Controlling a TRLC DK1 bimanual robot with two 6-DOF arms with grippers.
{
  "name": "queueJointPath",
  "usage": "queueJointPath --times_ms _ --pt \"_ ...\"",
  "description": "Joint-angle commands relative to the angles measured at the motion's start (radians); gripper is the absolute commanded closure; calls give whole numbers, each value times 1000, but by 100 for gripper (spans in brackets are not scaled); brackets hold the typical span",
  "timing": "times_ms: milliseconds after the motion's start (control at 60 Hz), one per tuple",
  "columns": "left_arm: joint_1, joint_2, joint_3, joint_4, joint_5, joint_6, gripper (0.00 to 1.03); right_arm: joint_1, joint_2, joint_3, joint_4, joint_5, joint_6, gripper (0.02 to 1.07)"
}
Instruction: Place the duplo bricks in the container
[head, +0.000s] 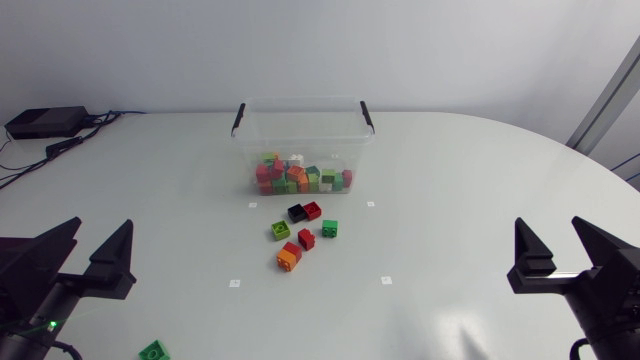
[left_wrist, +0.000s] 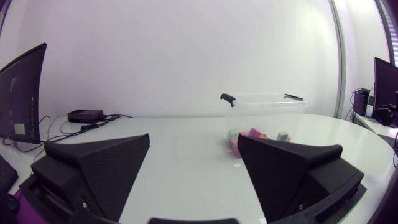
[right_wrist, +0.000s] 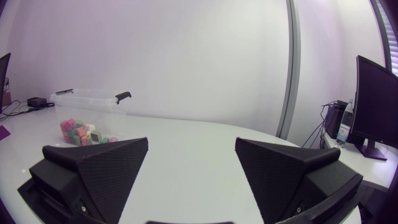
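Bright, diffuse light; faint soft shadows under the duplo bricks (head: 306, 238); fisheye bowing in wrist views.

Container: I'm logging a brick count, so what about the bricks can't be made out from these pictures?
- Head view: the bricks inside the container overlap and are too small to count.
- Head view: the green brick by the left claw is cut by the lower edge.
- Left wrist view: that claw's finger hides the container's base and the loose bricks.
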Motion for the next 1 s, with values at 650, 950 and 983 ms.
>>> queueJointPath --times_ms 650,950,983 --pt "-209 670 555 -311 -181 123 7 22 184 90 123 4 10 7" --pt "-253 1007 736 -612 -141 290 7 41 386 185 117 6 11 7" --pt "-258 1030 741 -635 -140 311 7 48 398 193 114 7 11 7"
